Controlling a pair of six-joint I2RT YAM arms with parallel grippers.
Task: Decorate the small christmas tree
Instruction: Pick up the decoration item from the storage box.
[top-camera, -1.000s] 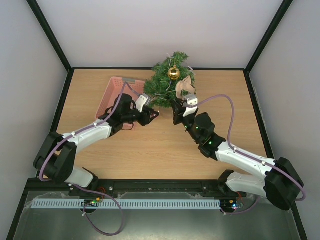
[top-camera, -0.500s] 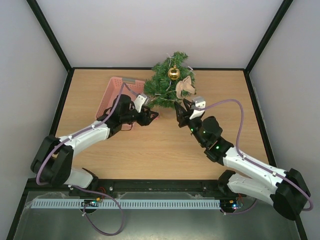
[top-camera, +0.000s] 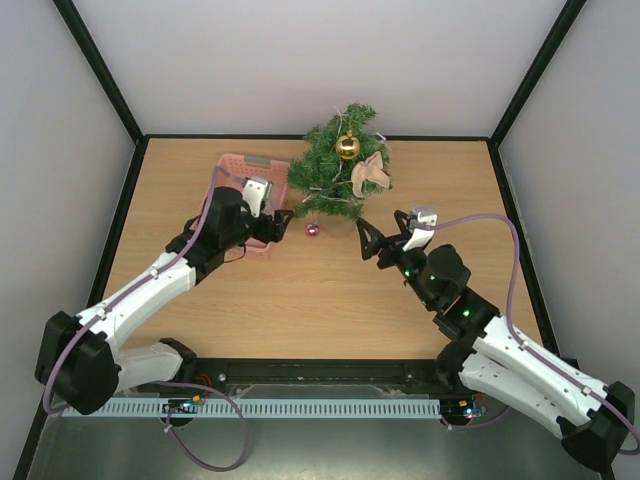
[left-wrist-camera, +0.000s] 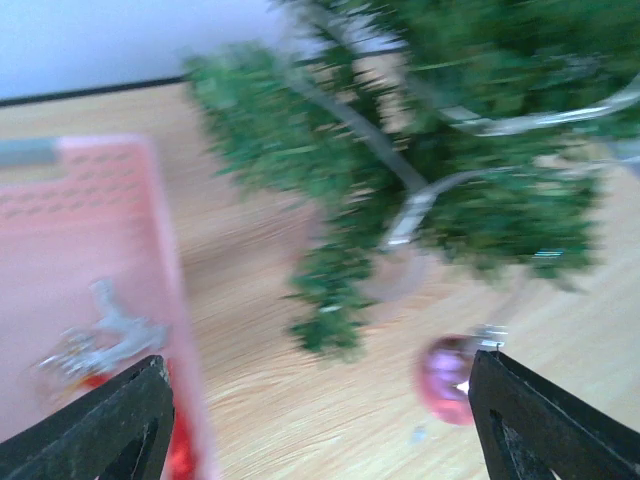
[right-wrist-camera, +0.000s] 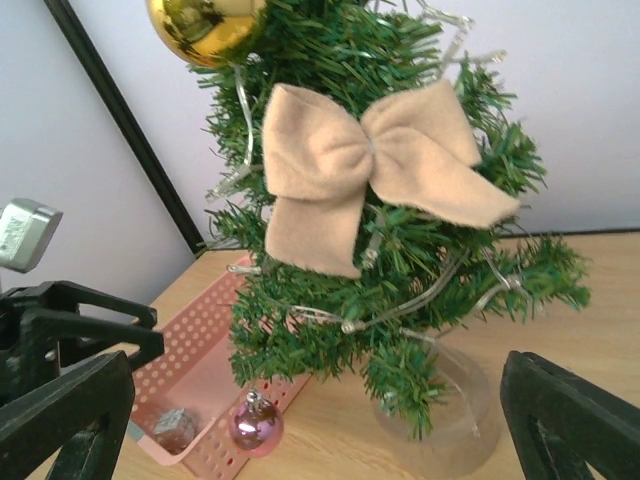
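Left gripper and right gripper from above: both released, empty, either side of the small christmas tree at the table's far edge. Left wrist: blurred tree, pink basket beside. Right wrist: beige bow on tree, pink bauble below

Even bright light; left-wrist view motion-blurred

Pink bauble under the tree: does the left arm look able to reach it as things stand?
Probably yes. The left gripper is open and close to the pink bauble, with nothing between them; only low branches of the small christmas tree overhang it.
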